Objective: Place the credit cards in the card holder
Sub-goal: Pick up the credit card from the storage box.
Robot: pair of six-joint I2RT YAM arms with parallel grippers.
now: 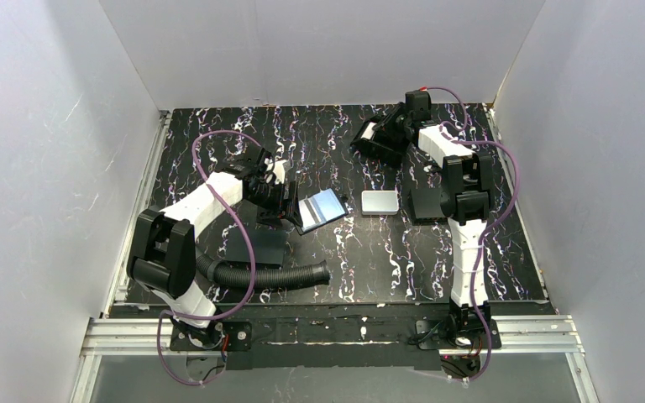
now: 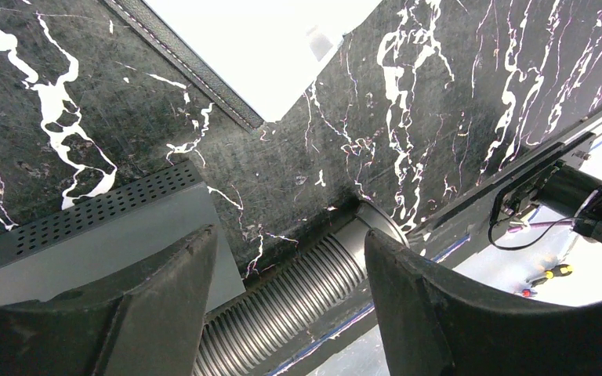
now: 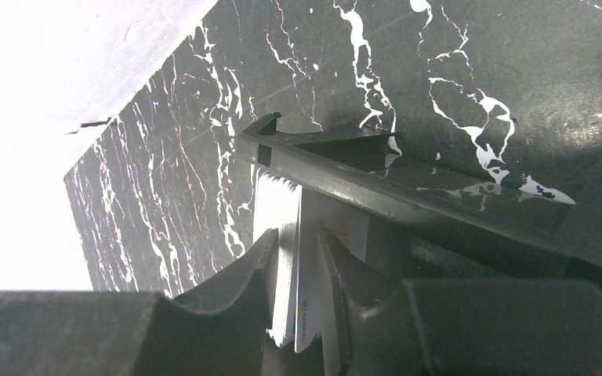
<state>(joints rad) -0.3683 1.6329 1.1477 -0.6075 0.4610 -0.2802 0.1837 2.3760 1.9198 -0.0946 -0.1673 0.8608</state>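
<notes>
My right gripper (image 1: 375, 134) is at the back of the table. In the right wrist view it (image 3: 294, 243) is closing on a thin stack of pale credit cards (image 3: 281, 207) seen edge-on. Their far ends meet the open black card holder (image 3: 321, 153), which also shows in the top view (image 1: 386, 144). A blue-and-white notepad in a black cover lies at the table's middle. My left gripper (image 1: 288, 204) is just left of it, open and empty, and also shows in the left wrist view (image 2: 290, 243).
A silver-grey rounded case (image 1: 380, 201) lies right of the notepad. A flat black pad (image 1: 427, 200) sits by the right arm. A grey perforated box (image 2: 102, 227) and a corrugated hose (image 1: 273, 275) lie under my left arm. A glaring white sheet with a stitched black edge (image 2: 192, 74) shows ahead.
</notes>
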